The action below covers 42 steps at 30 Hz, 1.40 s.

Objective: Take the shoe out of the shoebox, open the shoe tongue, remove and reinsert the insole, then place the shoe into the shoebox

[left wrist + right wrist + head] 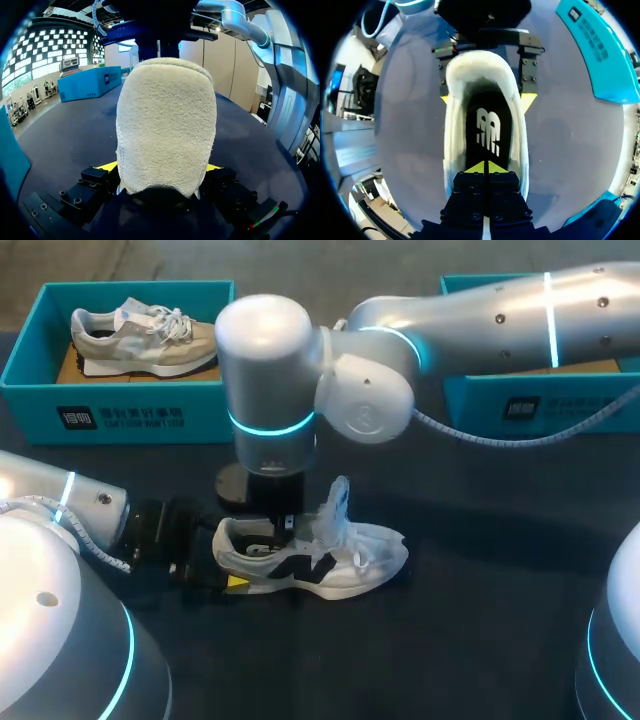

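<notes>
Shoe (pixel 330 565) stood on sole, mid-table toward front edge, outside box (pixel 530 410) at back-right corner. Heel clamped from both sides by left gripper (pixel 160 169). Tongue (pixel 338 502) raised upright, mouth opened. Right gripper (pixel 484 167) placed inside mouth, tips pressed together over insole (pixel 487 131); whether insole is pinched cannot be told. Shoe judged light, upper soft, sole stiffer; firm heel best gripped. Insole judged thin, floppy, probably snug; best pinched at one edge and peeled up slowly.
</notes>
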Available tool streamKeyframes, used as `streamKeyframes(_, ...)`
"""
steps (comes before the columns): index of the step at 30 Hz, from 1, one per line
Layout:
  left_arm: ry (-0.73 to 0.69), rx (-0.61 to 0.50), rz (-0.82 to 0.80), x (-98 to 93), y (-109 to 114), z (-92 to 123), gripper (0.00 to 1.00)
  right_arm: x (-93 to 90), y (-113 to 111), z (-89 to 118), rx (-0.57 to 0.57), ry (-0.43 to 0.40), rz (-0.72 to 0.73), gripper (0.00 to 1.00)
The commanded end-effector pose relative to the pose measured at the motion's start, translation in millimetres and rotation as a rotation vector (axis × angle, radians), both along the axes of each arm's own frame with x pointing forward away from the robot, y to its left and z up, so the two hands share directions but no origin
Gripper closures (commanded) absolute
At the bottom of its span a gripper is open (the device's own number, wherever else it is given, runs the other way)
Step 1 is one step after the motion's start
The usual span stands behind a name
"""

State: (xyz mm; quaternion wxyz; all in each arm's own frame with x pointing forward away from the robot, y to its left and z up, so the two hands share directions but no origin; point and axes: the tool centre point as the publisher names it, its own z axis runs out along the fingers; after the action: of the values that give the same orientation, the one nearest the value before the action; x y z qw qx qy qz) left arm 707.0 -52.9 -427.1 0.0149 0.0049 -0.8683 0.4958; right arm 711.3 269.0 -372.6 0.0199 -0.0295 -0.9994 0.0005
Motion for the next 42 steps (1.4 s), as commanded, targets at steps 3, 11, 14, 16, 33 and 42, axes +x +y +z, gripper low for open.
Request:
streamKeyframes(3, 0.000, 0.005, -0.001, 3.3, 1, -5, 1.00, -6.0, -6, 1, 0.018, -0.064, -0.036, 1.00)
streamKeyframes(11, 0.000, 0.005, -0.001, 3.3, 1, -5, 1.00, -3.8, -9, -3, 0.030, -0.114, -0.062, 1.00)
streamKeyframes(14, 0.000, 0.005, -0.001, 3.3, 1, -5, 1.00, -0.6, -9, -5, 0.033, -0.124, -0.068, 1.00)
streamKeyframes(16, 0.000, 0.005, -0.001, 3.3, 1, -5, 1.00, 2.5, -10, -7, 0.038, -0.131, -0.072, 1.00)
streamKeyframes(33, 0.000, 0.005, -0.001, 3.3, 1, -5, 1.00, 12.3, -8, -13, 0.063, -0.158, -0.068, 0.72)
streamKeyframes(42, 0.000, 0.005, -0.001, 3.3, 1, -5, 1.00, 13.5, -7, -19, 0.074, -0.157, -0.067, 0.67)
